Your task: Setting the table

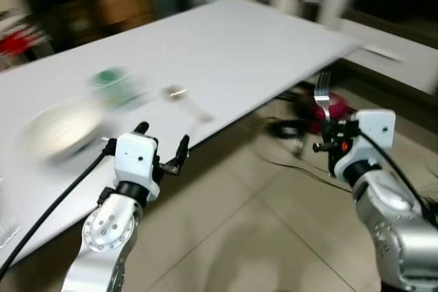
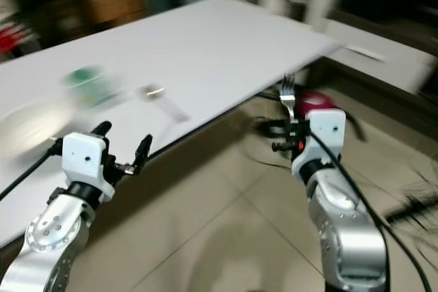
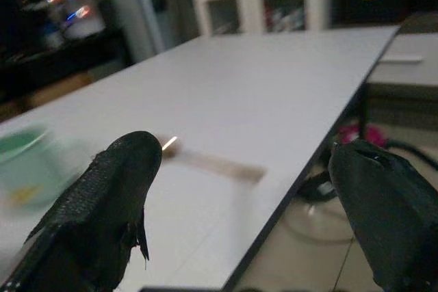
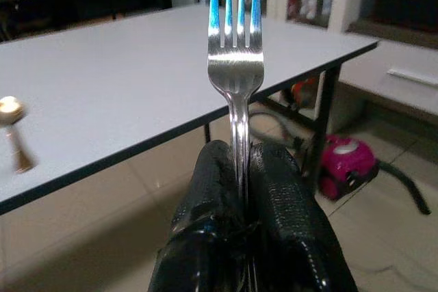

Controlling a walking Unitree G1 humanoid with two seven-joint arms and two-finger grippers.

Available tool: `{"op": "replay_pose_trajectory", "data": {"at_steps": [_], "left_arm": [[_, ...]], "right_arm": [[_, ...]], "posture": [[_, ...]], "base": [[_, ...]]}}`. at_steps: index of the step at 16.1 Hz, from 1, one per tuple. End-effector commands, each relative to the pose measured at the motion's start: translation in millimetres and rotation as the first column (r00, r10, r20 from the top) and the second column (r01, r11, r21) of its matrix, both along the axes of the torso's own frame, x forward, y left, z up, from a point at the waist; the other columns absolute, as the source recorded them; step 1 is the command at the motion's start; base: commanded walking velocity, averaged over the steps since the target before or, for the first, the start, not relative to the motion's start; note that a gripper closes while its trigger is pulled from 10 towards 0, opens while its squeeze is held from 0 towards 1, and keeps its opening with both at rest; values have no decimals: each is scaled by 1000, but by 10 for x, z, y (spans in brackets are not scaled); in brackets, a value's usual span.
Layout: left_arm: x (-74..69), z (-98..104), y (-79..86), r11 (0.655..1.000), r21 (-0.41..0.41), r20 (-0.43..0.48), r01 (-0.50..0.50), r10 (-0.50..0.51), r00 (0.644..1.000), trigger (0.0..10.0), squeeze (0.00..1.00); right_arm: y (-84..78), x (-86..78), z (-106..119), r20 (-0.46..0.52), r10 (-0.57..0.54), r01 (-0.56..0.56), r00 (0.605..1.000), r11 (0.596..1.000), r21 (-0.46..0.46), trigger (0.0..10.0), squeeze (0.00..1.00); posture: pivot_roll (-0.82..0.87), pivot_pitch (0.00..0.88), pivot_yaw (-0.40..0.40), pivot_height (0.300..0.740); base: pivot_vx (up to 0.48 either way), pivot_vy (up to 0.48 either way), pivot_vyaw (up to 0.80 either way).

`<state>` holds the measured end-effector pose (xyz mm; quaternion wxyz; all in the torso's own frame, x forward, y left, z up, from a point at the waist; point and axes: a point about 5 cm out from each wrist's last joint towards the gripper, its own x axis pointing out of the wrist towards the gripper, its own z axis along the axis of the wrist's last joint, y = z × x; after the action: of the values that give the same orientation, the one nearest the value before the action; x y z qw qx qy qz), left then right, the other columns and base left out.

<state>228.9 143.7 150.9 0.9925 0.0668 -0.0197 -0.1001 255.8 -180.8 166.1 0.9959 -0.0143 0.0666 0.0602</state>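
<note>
Right wrist view: the fork (image 4: 235,66) is clamped by its handle between the two black fingers (image 4: 205,237) of the right gripper (image 1: 328,135), upright, tines up. In the head views the right gripper is seen off the counter's near edge, over the tiled floor (image 1: 274,237), with the fork's tines standing level with the counter's corner area.

The left gripper (image 1: 162,145) is seen empty, fingers spread apart, held just at the near edge of the white counter (image 1: 239,39). Through the left wrist view the gap between the two fingers (image 3: 102,203) is seen looking across the counter top.

On the counter, just beyond the left gripper, a spoon (image 1: 186,100) is laid flat, bowl end away from the edge. Left of it, a green cup (image 1: 113,85) is seen, blurred. Nearer and further left, a white bowl (image 1: 58,131) is sat on the counter, also blurred. Whether cup and bowl touch cannot be told.

On the floor under the counter's far right corner, a pink and red appliance (image 4: 345,162) with a dark hose is visible, plus black cables (image 1: 287,128) beside it.

Beyond the counter, a white cabinet (image 3: 260,1) with open compartments is seen, and dark shelving at far left. Head views are motion-blurred overall.
</note>
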Motion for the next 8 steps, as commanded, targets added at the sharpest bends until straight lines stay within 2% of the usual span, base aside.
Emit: {"op": "replay_pose_trajectory", "data": {"at_steps": [1, 2, 4, 7, 8], "left_arm": [[6, 25, 36, 999, -1, 14, -39, 39, 999, 10000, 0], [12, 38, 60, 999, -1, 21, -50, 50, 999, 10000, 0], [18, 60, 82, 999, 4, 27, -51, 50, 998, 10000, 0], [1, 100, 108, 999, 14, 38, -49, 49, 998, 10000, 0], [-10, 105, 101, 999, 17, 39, -48, 48, 998, 10000, 0]], "right_arm": [[69, 48, 36, -2, 80, -80, 997, 997, 23, 10000, 0], [98, 73, 55, 0, 120, -120, 993, 992, 37, 10000, 0], [147, 114, 40, -26, 217, -217, 976, 976, 3, 10000, 0], [258, 178, 43, -70, 386, -391, 920, 917, -78, 10000, 0], [313, 217, 45, -84, 420, -426, 904, 901, -86, 10000, 0]], "posture": [[-180, 0, 67, 740], [-180, 0, 67, 740], [-172, 0, 62, 740], [-164, 0, 60, 740], [-154, 0, 53, 740]], "base": [[368, 0, 0], [364, 0, 0], [371, 0, 0], [369, 0, 0], [368, 0, 800]]}}
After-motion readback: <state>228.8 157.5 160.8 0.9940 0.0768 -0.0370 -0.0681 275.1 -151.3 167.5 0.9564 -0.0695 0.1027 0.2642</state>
